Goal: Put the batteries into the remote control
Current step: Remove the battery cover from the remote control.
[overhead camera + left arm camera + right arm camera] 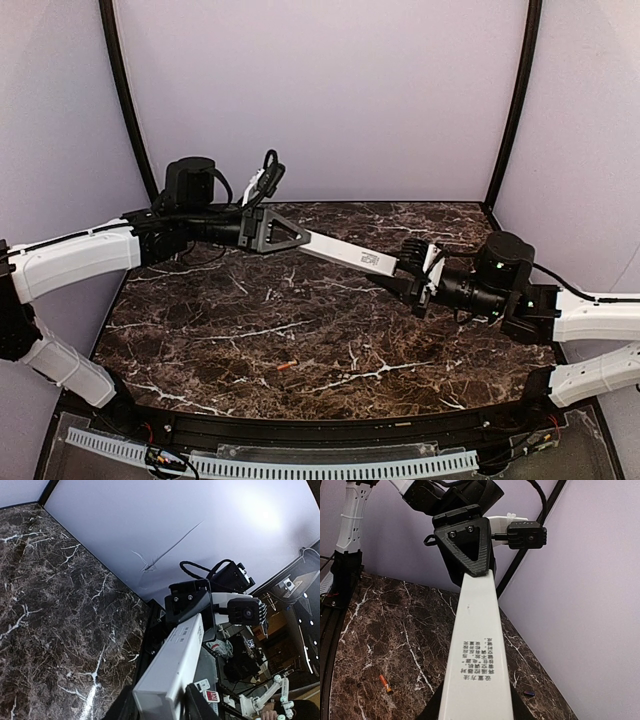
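My left fingers (283, 232) are part open around one end of the remote control (345, 252). My right fingers (412, 265) grip the opposite end, the one with the printed label. The remote hangs in the air over the tabletop (200, 330), its long axis spanning between my two arms. From above it slants from upper left down to the right. One orange-red battery (287, 366) lies loose on the tabletop near the front edge, well apart from the remote.

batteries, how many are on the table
1 certain: the orange battery lies on the table near its front edge. A small dark thing by the wall may be another; unclear.
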Controlling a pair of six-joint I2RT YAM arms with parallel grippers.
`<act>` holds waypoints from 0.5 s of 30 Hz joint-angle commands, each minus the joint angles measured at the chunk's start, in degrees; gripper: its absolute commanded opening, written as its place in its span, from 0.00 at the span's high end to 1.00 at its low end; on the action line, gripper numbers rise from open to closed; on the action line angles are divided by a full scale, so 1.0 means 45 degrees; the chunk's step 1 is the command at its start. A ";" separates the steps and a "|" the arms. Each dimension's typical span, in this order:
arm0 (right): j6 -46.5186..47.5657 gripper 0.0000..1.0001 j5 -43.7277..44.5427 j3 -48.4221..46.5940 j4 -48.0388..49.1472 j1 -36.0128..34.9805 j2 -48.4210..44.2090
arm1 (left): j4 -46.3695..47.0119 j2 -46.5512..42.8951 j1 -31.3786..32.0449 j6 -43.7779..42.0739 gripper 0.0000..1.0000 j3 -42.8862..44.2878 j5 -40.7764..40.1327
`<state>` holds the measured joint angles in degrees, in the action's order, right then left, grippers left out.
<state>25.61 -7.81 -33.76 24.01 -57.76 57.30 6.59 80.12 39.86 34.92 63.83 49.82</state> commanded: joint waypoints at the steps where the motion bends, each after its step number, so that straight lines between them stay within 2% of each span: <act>1: -0.0269 1.00 0.0047 -0.0137 0.0500 -0.0079 -0.0314 | -0.0126 -0.0397 -0.0155 -0.0327 0.60 0.0220 -0.0165; 4: -0.0314 1.00 0.0086 -0.0154 0.0435 -0.0089 -0.0303 | -0.0353 -0.0528 -0.0147 -0.0492 0.56 0.0282 -0.0362; 15: -0.0367 1.00 0.0240 -0.0262 0.0161 -0.0085 -0.0133 | -0.1914 -0.0809 -0.0152 -0.1440 0.51 0.0838 -0.1246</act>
<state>24.75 -7.64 -33.76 23.35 -57.76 56.88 1.63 79.24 39.48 31.16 65.60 45.91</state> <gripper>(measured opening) 0.280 0.488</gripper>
